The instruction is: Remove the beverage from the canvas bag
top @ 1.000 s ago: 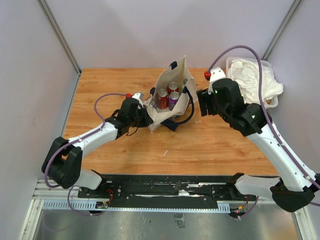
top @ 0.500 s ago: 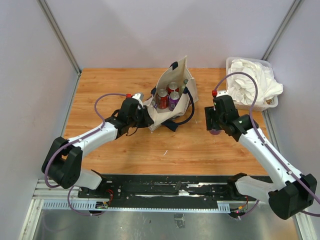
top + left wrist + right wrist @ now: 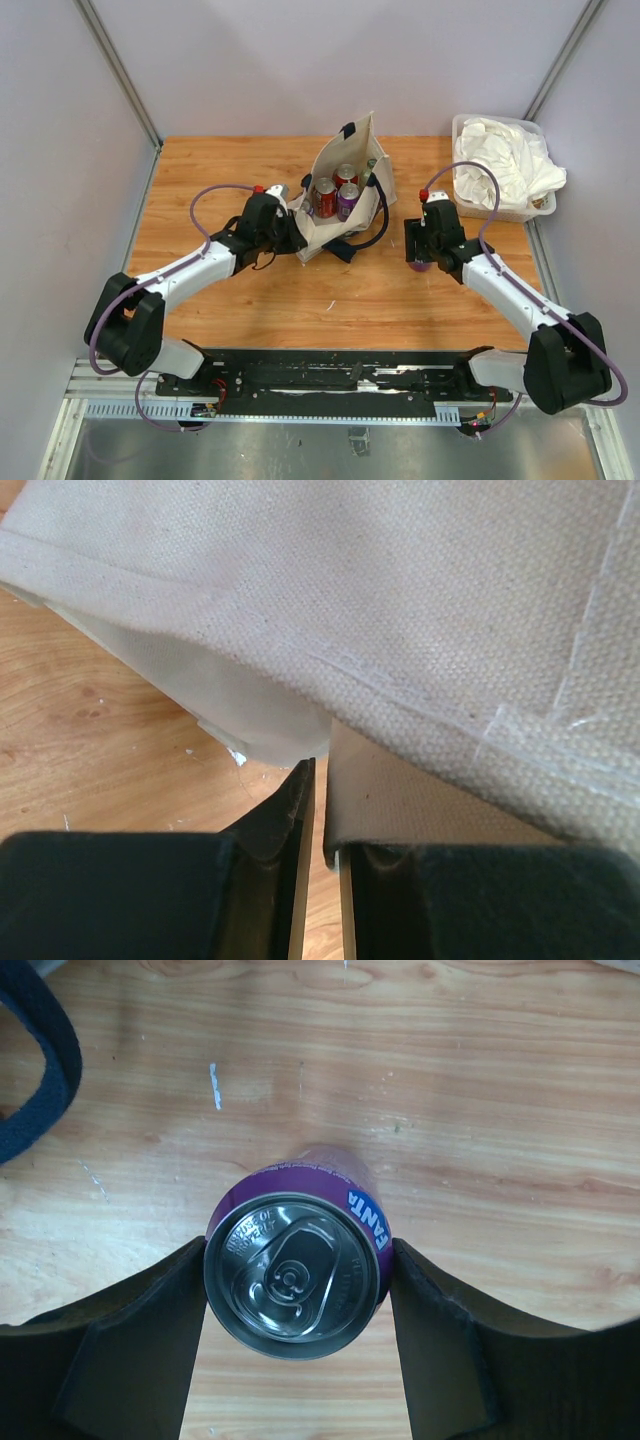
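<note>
While viewing down the right wrist, noted right hand (image 3: 421,252) clamped on upright purple Fanta can (image 3: 292,1278), fingers (image 3: 140,1340) against both sides, over bare bench (image 3: 480,1080) near canvas bag (image 3: 345,165); could not tell whether resting on bench. Noted left hand (image 3: 318,810) pinched shut on bag's left edge. Counted two red cans (image 3: 325,197) and second purple can (image 3: 348,198) upright inside bag. Logged tub of white cloths (image 3: 500,170) far right.

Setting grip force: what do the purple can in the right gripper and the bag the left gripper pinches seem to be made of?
The purple can looks like thin aluminium: bare silvery lid with pull tab, glossy printed wall. The canvas bag looks like cream cotton canvas, matte: coarse weave and stitched seams show; the fibre is a guess.
</note>
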Controlling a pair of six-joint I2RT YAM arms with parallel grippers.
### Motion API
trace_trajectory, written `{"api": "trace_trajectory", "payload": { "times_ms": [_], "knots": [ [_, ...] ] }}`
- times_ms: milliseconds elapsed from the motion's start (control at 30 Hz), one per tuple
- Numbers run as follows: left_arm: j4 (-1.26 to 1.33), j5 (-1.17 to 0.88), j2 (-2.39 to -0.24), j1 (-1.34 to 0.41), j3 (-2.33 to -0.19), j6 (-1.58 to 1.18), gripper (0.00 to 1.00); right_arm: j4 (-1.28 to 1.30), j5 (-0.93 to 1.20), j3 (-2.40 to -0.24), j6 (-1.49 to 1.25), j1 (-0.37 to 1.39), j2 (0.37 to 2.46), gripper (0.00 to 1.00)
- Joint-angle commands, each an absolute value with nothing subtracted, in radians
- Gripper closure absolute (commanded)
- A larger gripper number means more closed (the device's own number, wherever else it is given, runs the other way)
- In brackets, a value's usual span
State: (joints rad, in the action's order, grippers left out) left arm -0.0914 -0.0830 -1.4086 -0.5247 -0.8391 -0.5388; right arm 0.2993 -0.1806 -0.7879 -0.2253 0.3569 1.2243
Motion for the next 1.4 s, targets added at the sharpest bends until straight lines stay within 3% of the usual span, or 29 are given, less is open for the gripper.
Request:
{"api": "trace_trajectory", "payload": {
  "times_ms": [0,133,200,300,367,433,467,500,867,967,1167,1367],
  "knots": [
    [-0.242,-0.068,-1.448,-0.519,-0.849,-0.510,0.82,0.101,-0.177,-0.781,-0.231,0.347,1.226,0.99],
    [-0.253,-0.062,-1.456,-0.519,-0.860,-0.502,0.82,0.098,-0.152,-0.803,-0.248,0.344,1.276,0.99],
    [-0.253,-0.060,-1.455,-0.520,-0.862,-0.502,0.82,0.113,-0.145,-0.819,-0.262,0.342,1.306,0.92],
    [-0.256,-0.058,-1.454,-0.519,-0.861,-0.502,0.82,0.151,-0.137,-0.840,-0.285,0.341,1.340,0.68],
    [-0.256,-0.059,-1.451,-0.519,-0.858,-0.502,0.82,0.174,-0.136,-0.849,-0.298,0.341,1.352,0.43],
    [-0.258,-0.058,-1.449,-0.519,-0.855,-0.502,0.82,0.198,-0.148,-0.857,-0.310,0.341,1.356,0.12],
    [-0.258,-0.057,-1.447,-0.519,-0.853,-0.501,0.82,0.211,-0.160,-0.860,-0.314,0.341,1.356,0.03],
    [-0.258,-0.055,-1.445,-0.520,-0.850,-0.501,0.81,0.223,-0.172,-0.864,-0.316,0.341,1.355,0.01],
    [-0.255,-0.066,-1.436,-0.518,-0.850,-0.497,0.79,0.370,-0.245,-1.073,-0.264,0.344,1.210,0.00],
    [-0.258,-0.071,-1.432,-0.520,-0.854,-0.497,0.79,0.428,-0.161,-1.254,-0.212,0.345,1.205,0.08],
    [-0.261,-0.070,-1.431,-0.519,-0.857,-0.494,0.79,0.645,-0.030,-1.647,-0.148,0.424,1.381,0.15],
    [-0.256,-0.071,-1.430,-0.520,-0.853,-0.501,0.79,0.720,-0.022,-1.864,-0.086,0.556,1.572,0.24]
  ]
}}
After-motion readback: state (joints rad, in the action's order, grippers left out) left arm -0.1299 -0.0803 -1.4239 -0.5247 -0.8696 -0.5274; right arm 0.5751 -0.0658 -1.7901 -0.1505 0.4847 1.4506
